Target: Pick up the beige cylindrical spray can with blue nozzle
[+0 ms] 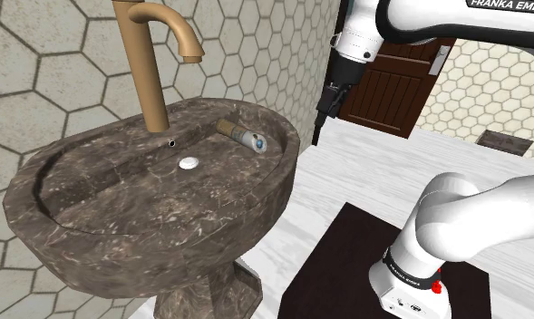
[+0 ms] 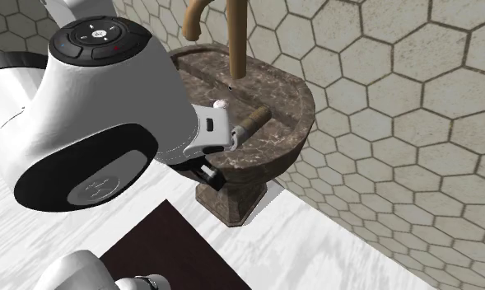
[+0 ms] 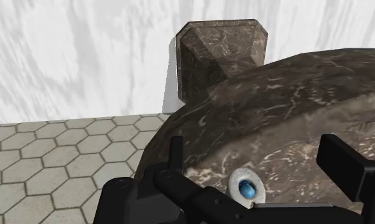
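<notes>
One beige cylindrical spray can [image 1: 240,133] with a white cap and a blue nozzle lies on its side in the basin of a dark brown marbled pedestal sink [image 1: 165,245]. It rests just beside the base of a tall bronze curved faucet [image 1: 147,63], and its nozzle end points toward the sink's outer edge and the arm. The all-black two-finger gripper [image 3: 252,145] of the white robot arm hangs in the air just outside that edge, over a white wood-grain floor [image 1: 346,172], near the can but not touching it. In the wrist view its fingers stand wide apart, and the can's round cap with its blue centre shows between them, well clear of both. Nothing is held. A small white drain [image 1: 190,164] sits in the basin, and a wall of pale hexagonal tiles [image 1: 38,72] stands behind. Judging by this, the task is at the approach: the can is lined up but not yet gripped. Moving in over the basin, closing on the can's body and lifting it all remain.
</notes>
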`<act>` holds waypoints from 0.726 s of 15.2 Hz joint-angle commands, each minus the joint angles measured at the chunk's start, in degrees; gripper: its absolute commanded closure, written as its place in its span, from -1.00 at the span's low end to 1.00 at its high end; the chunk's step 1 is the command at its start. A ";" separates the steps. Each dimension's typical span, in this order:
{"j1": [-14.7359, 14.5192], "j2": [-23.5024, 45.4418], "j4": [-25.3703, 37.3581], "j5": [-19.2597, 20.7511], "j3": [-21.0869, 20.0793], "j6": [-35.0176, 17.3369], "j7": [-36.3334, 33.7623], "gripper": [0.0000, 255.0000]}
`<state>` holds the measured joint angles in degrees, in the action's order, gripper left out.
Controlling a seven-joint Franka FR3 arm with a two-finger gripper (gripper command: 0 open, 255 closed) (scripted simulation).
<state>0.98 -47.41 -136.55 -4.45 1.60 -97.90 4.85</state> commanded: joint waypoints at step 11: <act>-2.31 24.98 14.12 -1.04 -1.45 -7.08 1.26 -1.00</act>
<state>-1.11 -24.57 -123.74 -5.41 0.33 -104.56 6.02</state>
